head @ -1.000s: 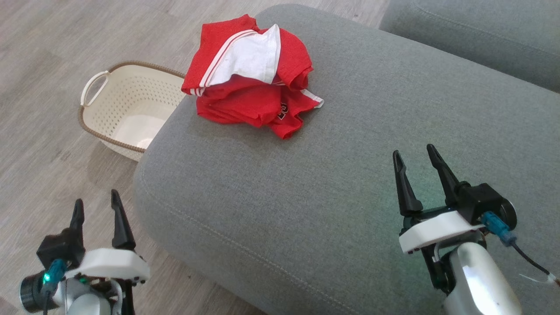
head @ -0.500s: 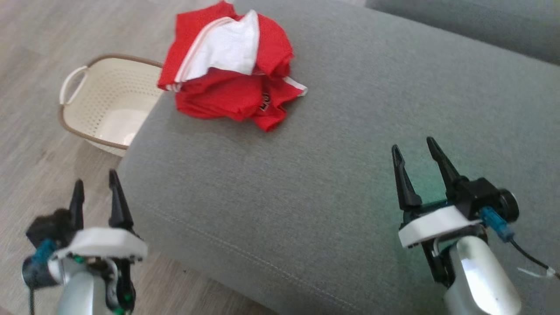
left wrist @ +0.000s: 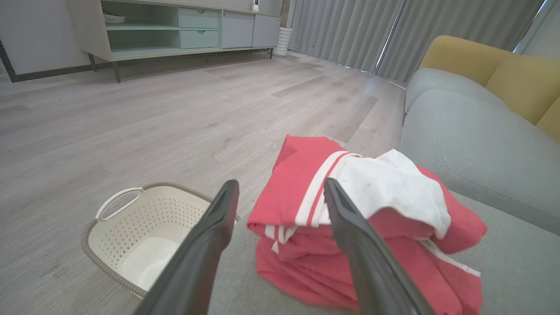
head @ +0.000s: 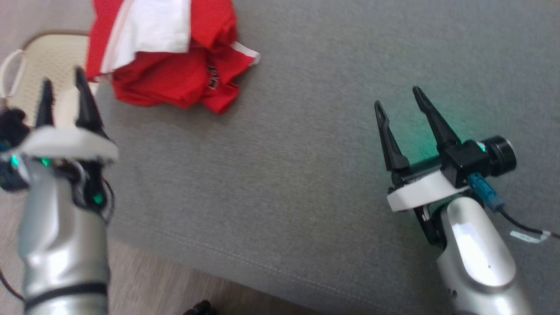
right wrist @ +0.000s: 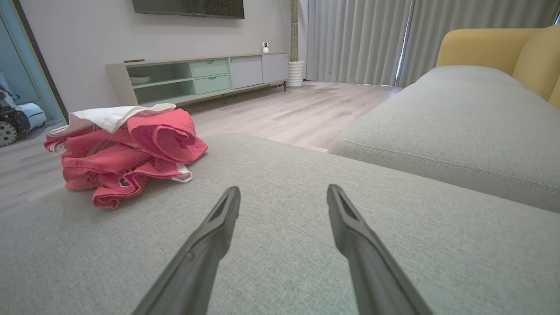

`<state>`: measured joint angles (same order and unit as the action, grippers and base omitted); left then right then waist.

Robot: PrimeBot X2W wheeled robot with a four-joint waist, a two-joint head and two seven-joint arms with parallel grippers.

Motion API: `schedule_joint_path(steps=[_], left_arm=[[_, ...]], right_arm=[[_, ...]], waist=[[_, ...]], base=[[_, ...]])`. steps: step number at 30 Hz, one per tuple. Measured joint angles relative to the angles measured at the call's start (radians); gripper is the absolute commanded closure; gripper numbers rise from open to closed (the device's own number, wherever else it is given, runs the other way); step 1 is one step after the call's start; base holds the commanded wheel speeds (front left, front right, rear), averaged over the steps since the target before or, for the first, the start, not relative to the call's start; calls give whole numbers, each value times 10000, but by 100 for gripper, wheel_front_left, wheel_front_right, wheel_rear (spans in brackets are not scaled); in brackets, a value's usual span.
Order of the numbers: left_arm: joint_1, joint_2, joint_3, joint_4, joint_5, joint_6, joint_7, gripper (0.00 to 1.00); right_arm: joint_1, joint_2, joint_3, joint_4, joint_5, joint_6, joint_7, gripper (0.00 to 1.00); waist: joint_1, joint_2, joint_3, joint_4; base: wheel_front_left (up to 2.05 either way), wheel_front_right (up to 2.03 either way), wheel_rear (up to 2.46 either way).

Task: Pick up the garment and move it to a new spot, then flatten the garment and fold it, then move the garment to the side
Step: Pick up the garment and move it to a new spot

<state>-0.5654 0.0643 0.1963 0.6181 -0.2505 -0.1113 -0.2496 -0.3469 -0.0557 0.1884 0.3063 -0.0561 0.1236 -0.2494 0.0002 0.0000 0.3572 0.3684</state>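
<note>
The garment (head: pixel 170 83), a red top with white trim, lies bunched at the upper left of the head view, near the edge of the grey sofa cushion (head: pixel 306 153). The left gripper (head: pixel 61 81) stands just beside the heap with its jaws spread. The right gripper (head: pixel 396 97), also spread and empty, hangs well apart at the right. The cloth looks light, soft and limp, and will likely sag when lifted, so pinching a thick bunched fold seems safest.

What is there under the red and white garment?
The garment rests crumpled on the grey sofa cushion, near the edge beside the basket. Whether anything lies beneath its folds cannot be seen, because the cloth covers it.
</note>
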Motion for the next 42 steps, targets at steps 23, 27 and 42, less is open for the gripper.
schedule_joint_path(steps=[23,27,42], left_arm=[[-3874,1833,-1768,5597,-270,-203,633,100],[-3914,1848,-1875,5866,-426,-203,614,100],[-4496,1848,-2861,4142,-58,-201,2,100]], right_arm=[[-850,-75,518,-476,81,0,199,0],[-845,-77,462,-355,213,0,190,0],[-326,-75,441,121,1091,0,-13,0]], waist=[[0,0,1695,-1516],[0,0,1521,-1597],[-1,0,86,-2031]], base=[[0,0,0],[0,0,0],[0,0,0]])
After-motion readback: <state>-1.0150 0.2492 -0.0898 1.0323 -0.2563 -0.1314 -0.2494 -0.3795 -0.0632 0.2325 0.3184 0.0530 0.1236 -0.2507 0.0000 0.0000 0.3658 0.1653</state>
